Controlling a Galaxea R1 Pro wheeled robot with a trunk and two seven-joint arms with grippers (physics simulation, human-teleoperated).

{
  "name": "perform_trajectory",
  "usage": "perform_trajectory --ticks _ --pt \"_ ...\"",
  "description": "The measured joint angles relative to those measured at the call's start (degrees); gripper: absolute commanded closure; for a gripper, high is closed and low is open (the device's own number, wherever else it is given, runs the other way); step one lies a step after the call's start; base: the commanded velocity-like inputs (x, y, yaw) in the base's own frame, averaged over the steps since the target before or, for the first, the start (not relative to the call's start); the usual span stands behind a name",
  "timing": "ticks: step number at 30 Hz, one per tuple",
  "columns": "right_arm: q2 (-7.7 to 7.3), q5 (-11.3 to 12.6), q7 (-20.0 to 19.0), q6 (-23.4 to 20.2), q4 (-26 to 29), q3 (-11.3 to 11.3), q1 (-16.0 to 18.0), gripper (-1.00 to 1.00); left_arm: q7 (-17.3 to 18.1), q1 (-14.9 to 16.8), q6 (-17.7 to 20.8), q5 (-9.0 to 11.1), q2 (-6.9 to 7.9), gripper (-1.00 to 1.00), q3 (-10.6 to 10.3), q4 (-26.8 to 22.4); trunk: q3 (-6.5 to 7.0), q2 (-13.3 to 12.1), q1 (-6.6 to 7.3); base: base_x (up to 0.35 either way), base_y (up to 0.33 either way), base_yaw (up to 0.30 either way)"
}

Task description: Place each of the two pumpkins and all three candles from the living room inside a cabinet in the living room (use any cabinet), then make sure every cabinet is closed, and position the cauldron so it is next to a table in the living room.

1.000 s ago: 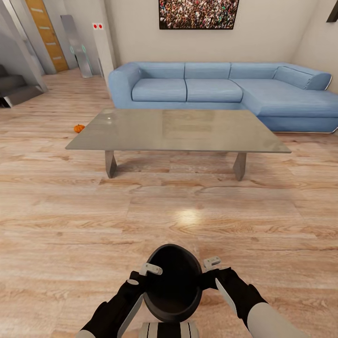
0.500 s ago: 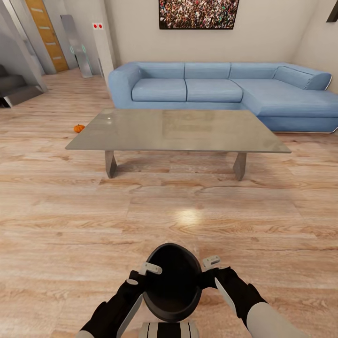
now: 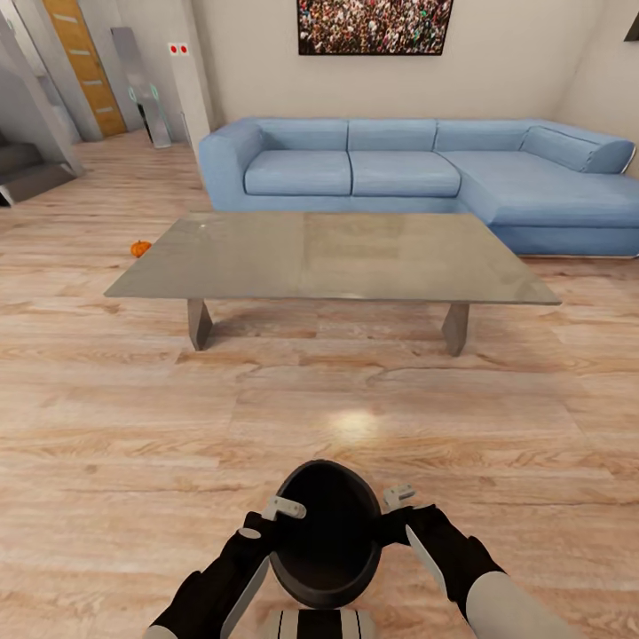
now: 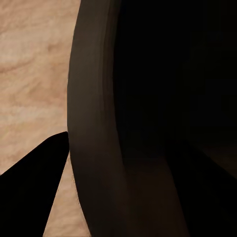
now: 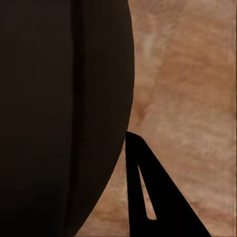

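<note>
I hold the black cauldron [image 3: 325,532] low in front of my trunk, mouth tilted toward the camera, above the wooden floor. My left gripper [image 3: 271,519] is shut on its rim, one finger inside the mouth and one outside. My right gripper [image 3: 397,504] grips the opposite side. The left wrist view has the cauldron's rim [image 4: 96,123] beside a dark fingertip [image 4: 29,190]; the right wrist view has its wall [image 5: 59,98] beside a fingertip [image 5: 153,197]. The grey metal table [image 3: 328,253] stands ahead, well apart from the cauldron. One orange pumpkin [image 3: 140,248] lies on the floor past the table's left end.
A blue corner sofa [image 3: 417,169] runs behind the table under a framed picture [image 3: 374,25]. Stairs [image 3: 27,169] and a wooden door [image 3: 84,62] are at the far left. Open wooden floor [image 3: 355,417] lies between me and the table.
The whole view has shifted: the table now looks a little larger and nearer, so the camera has moved forward. Both grippers keep the same hold on the cauldron.
</note>
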State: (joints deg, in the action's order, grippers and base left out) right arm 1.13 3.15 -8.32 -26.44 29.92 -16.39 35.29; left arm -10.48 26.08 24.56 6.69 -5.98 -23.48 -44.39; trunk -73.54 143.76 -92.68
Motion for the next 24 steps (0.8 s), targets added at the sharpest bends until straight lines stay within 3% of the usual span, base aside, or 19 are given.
perform_trajectory --ticks 24 --pt "0.0 -0.01 0.01 0.0 0.0 0.01 0.0 1.0 0.0 0.0 0.0 -0.01 0.0 1.0 -0.01 0.0 0.0 0.0 0.0 0.325 -0.084 0.0"
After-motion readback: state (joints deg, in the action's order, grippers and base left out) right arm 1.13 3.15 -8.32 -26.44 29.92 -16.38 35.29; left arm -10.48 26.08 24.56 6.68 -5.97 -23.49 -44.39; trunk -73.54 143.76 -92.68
